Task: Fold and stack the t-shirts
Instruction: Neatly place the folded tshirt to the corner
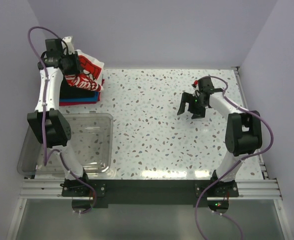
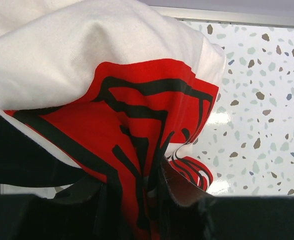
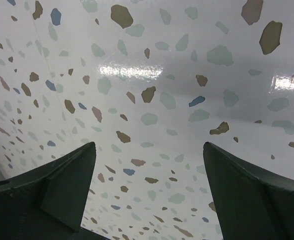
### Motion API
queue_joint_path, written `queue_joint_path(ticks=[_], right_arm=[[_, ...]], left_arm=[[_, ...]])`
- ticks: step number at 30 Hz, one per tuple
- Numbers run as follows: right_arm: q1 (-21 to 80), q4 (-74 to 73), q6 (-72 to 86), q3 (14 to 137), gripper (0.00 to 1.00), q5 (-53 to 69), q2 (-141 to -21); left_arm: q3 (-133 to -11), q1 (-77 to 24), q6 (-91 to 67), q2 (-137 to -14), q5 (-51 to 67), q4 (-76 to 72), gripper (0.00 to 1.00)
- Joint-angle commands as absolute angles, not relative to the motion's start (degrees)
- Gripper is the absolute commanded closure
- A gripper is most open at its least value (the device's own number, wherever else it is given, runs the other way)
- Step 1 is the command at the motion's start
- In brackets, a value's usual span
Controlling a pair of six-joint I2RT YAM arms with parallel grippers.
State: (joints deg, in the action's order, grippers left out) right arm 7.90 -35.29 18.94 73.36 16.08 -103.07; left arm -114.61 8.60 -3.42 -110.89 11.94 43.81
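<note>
Top external view: the left tool [image 1: 70, 63] is extended to the far left corner of the bench [image 1: 152, 130] and is closed on a white t-shirt [image 1: 91, 69] bearing a red and black graphic. The garment is held bunched and raised, with its lower folds draped over a stack of folded tees. In that stack a black t-shirt [image 1: 76, 92] is seen on top, a blue t-shirt [image 1: 93, 96] beneath it, and a red t-shirt [image 1: 77, 103] at the bottom. A clear plastic tub [image 1: 110, 140] is placed on the near left of the bench, beside the left arm.

Left wrist view: the white t-shirt [image 2: 87, 55] fills most of the frame, and its printed cloth is gathered down into the left tool [image 2: 152, 212].

The right tool [image 1: 191, 109] is held over the right half of the bench, well apart from the garments. In the right wrist view its fingers [image 3: 62, 185] are spread wide, with only speckled bench [image 3: 152, 75] seen between them.
</note>
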Motion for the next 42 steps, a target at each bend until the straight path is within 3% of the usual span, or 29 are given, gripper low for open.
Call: queue_joint_path(ticks=[1,32,35,39,42], right_arm=[[7.73,-35.95,18.02,73.39,0.09,17.58,-99.23],[7.73,-38.94,18.72,72.68,0.08,16.52,-95.63],[7.73,-39.20,18.63,72.95,0.08,16.52,-95.54],[7.73,-39.46,18.63,73.56,0.08,16.52,-95.45],[7.74,-39.81,18.54,73.83,0.08,16.26,-95.45]], left_arm=[[-115.14,10.45,-0.71,-109.77,16.17,39.38,1.00],[-121.11,19.16,-0.35,-125.77,18.02,33.22,1.00],[-120.76,19.69,-0.35,-126.30,16.62,33.31,1.00],[-121.64,19.86,-2.71,-125.86,6.37,33.57,1.00],[-122.08,19.95,-4.30,-123.76,0.20,33.92,0.43]])
